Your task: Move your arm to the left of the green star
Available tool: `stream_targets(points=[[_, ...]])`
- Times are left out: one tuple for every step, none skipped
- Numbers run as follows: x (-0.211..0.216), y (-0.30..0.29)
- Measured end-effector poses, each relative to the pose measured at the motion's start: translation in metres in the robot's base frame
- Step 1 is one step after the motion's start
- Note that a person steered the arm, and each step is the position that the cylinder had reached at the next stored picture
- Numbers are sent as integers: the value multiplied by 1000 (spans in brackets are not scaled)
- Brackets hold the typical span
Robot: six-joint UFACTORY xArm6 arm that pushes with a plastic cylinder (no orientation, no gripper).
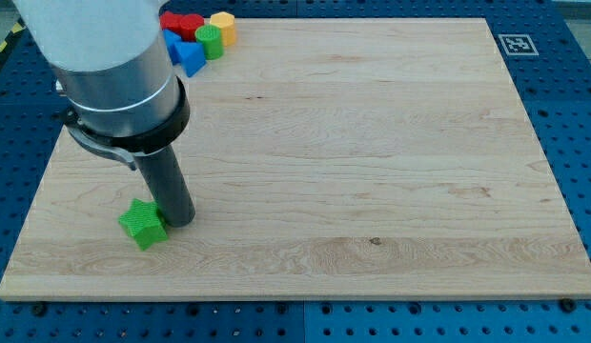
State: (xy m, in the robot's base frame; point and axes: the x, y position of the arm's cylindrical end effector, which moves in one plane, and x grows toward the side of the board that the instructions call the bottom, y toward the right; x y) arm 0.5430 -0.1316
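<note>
my tip touching green star from the view's right, wooden board

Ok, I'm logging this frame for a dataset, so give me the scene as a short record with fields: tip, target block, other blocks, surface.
tip: my tip is down on the board, against the green star's right side in the view
target block: green star, near the view's bottom left
task state: tip is on the star's right, not yet its left
other blocks: red block, yellow block, green block and blue block, clustered at the view's top left
surface: wooden board
</note>
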Motion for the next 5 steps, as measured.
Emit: stream_targets(points=[[-10,-1],[-73,-16],[-106,-25],[-104,-25],[-104,-28]])
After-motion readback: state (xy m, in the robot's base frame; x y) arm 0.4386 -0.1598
